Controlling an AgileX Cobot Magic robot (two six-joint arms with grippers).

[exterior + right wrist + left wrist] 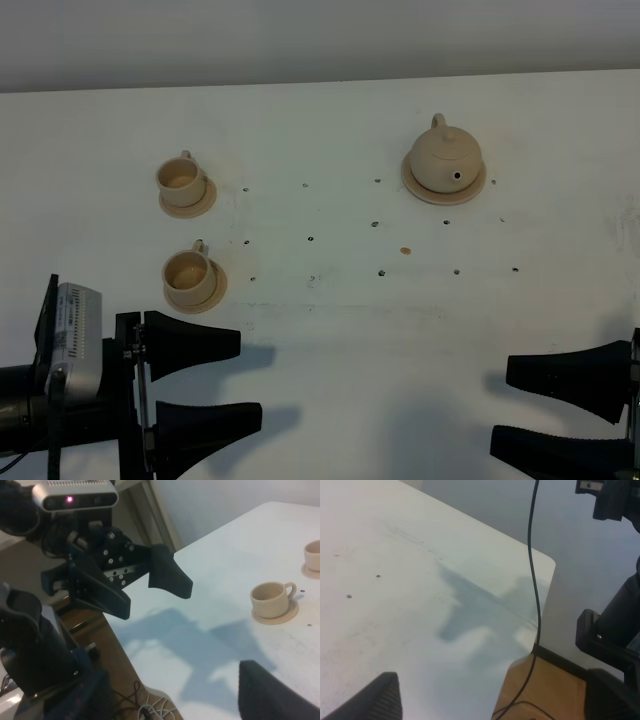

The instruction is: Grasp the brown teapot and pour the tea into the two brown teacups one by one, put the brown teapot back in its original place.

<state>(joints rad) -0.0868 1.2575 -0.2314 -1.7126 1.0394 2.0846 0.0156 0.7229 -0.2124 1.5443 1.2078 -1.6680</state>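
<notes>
A white, matte surface (330, 330) fills nearly the whole high view. Small dark holes (310, 239) run in loose rows across its middle, and there is one small tan spot (405, 250). A grey wall (300, 40) forms a band along the top of the frame, meeting the surface's far edge.

The brown teapot (445, 158) sits in the upper right on its round coaster (478, 186). Its lid is on, its handle points toward the top of the frame and its spout toward the bottom. In the left half stand the upper teacup (178, 178) and, below it, the lower teacup (186, 270), apart, each on its own saucer (205, 200).

The left gripper (248, 378) is in the lower left corner, its black fingers spread wide with nothing between them. The lower teacup's saucer lies near the upper finger. The right gripper (500, 405) is at the lower right edge, its fingers also well apart and empty. A broad stretch of white surface lies between the two grippers, and between the right gripper and the teapot.

The left wrist view shows a rounded corner (547, 562) of the surface. Beyond it are a grey-blue wall, a dark skirting and a wooden floor (545, 690). A thin black cable (532, 555) hangs past that corner down to the floor, with black rig parts (615, 630) close by. The right wrist view shows the left gripper reaching in over the surface's edge above the same wooden floor.
</notes>
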